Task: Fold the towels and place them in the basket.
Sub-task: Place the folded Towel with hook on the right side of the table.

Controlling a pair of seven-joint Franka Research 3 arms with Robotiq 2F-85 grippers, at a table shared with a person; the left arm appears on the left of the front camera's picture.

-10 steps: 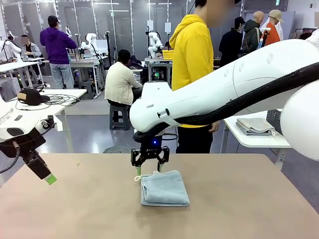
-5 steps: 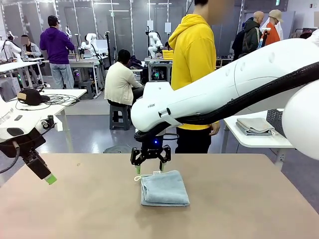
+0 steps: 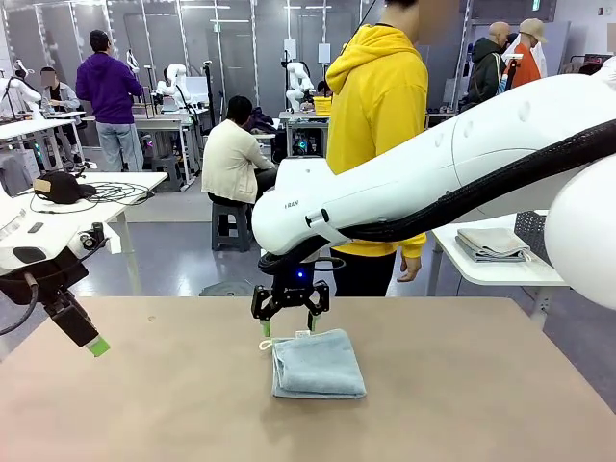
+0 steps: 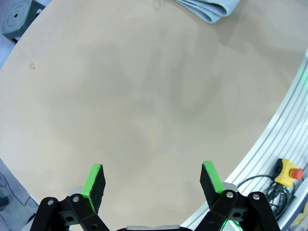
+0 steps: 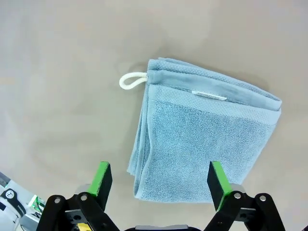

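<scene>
A folded pale grey-blue towel [image 3: 318, 364] lies on the tan table [image 3: 144, 414], its white loop [image 5: 132, 80] and label [image 5: 209, 95] at the far edge. My right gripper [image 3: 289, 330] hovers open over the towel's far left part, touching nothing. In the right wrist view the gripper [image 5: 159, 175] has the towel [image 5: 202, 139] below and beyond its green pads. My left gripper [image 3: 91, 345] hangs open at the table's left edge. In the left wrist view the gripper [image 4: 154, 175] is over bare table, with the towel [image 4: 207, 8] at the top. I cannot make out the basket for certain.
A person in a yellow hoodie [image 3: 380, 106] stands at the table's far side. A white side table [image 3: 500, 269] at the right holds folded grey cloth [image 3: 491, 243] and a dark latticed object [image 3: 527, 231], mostly hidden by my right arm. An emergency-stop button [image 4: 288, 172] sits by the table rail.
The person in yellow has shifted a little to the right. Both arms and the towel stay where they were.
</scene>
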